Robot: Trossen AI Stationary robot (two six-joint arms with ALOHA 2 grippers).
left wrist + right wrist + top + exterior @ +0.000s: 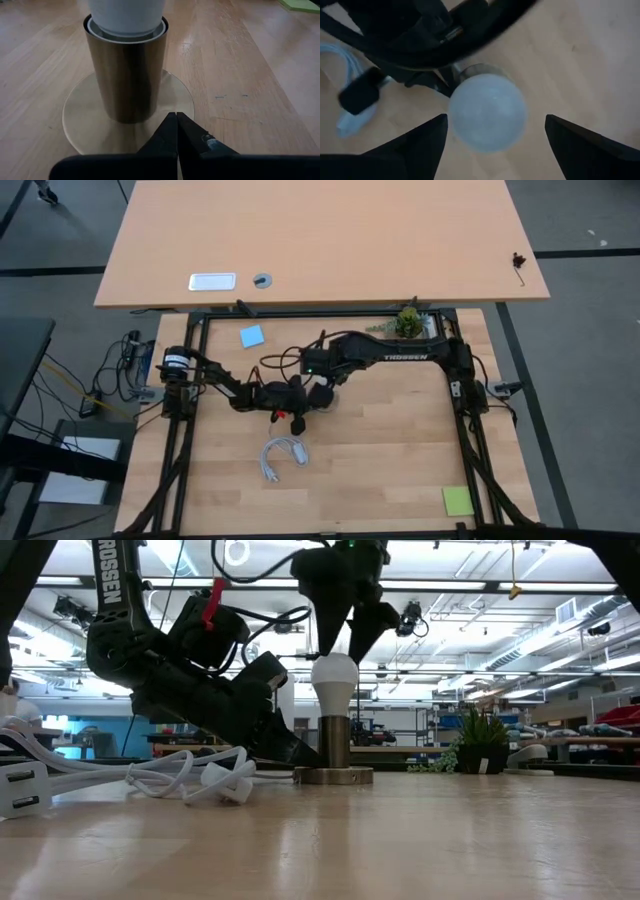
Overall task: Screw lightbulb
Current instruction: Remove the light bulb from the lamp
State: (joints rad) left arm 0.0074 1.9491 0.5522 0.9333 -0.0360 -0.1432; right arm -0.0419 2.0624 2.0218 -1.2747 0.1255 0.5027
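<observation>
Directly beneath the right gripper (348, 628), whose fingers are spread wide and touching nothing, the lightbulb (334, 682) stands upright in its socket (334, 748), long axis vertical. Low beside the socket's base plate, the left gripper (176, 131) rests with fingers pressed together.

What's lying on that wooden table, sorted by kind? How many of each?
Bulb: 1
Socket: 1
White cord: 1
Sticky notes, blue and green: 2
Plant: 1
Total: 6
</observation>
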